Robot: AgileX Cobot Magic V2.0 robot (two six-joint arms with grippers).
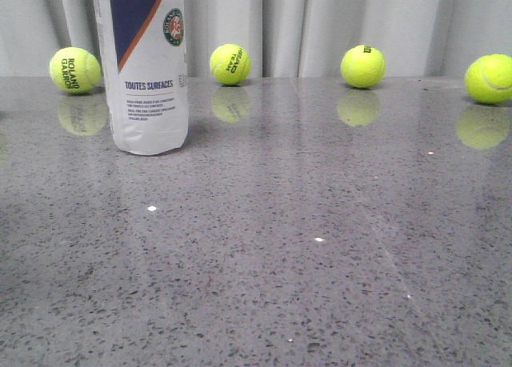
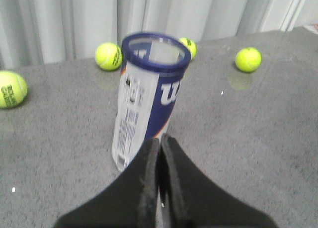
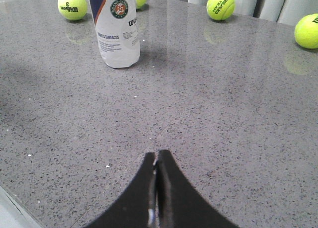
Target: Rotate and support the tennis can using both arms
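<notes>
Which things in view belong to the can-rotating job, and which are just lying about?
Job:
tennis can, standing upright
left tool, shut
right tool, shut

Lying about:
four tennis balls along the back

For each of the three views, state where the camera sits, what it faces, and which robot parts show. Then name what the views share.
Front view: low, looking forward across the table; tennis can upright at left, four balls behind; no robot parts.
Left wrist view: close above the can, seeing its open navy rim; left gripper, fingers together.
Right wrist view: farther back, can distant; right gripper, fingers together.
Shared: all three show the can.
</notes>
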